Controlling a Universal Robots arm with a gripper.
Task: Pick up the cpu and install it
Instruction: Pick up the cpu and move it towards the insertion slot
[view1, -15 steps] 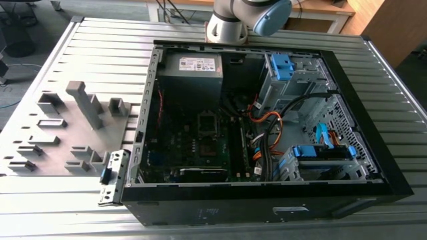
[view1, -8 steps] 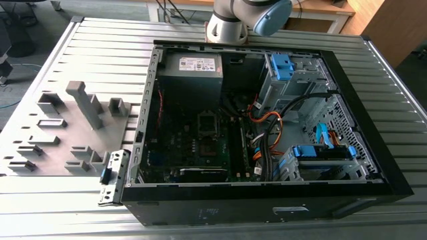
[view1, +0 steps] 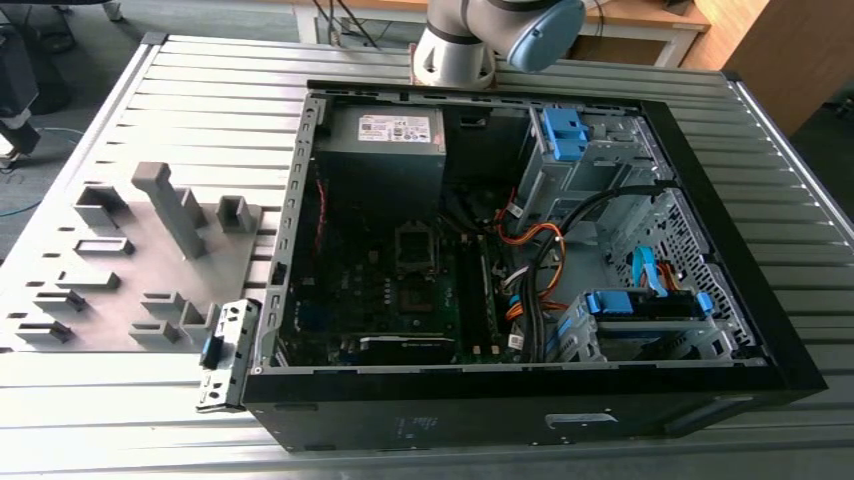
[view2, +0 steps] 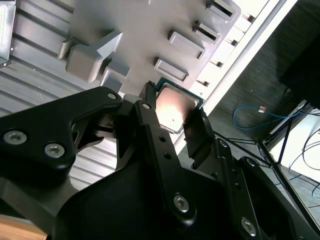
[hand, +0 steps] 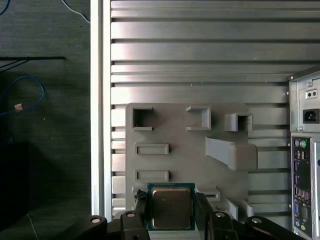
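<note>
**Cpu (hand: 170, 207) held aloft over the grey fixture plate (hand: 185, 150), clear of the open computer case (view1: 534, 260).**

The gripper (hand: 171, 211) has its fingers (hand: 141, 206) closed on two opposite edges of the chip, as seen in both wrist views. The metal lid faces the wrist cameras. The outline is square with no long axis, and its edges lie parallel to the plate's. Risk: the thin-edge hold may let it tilt or slip, and a skewed seating in the socket (view1: 416, 240) could damage contacts.

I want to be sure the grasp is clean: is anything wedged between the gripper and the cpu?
Nothing visible. In both wrist views the cpu sits directly between the gripper's fingers, its metal top bare. The grey fixture plate lies behind it.
</note>
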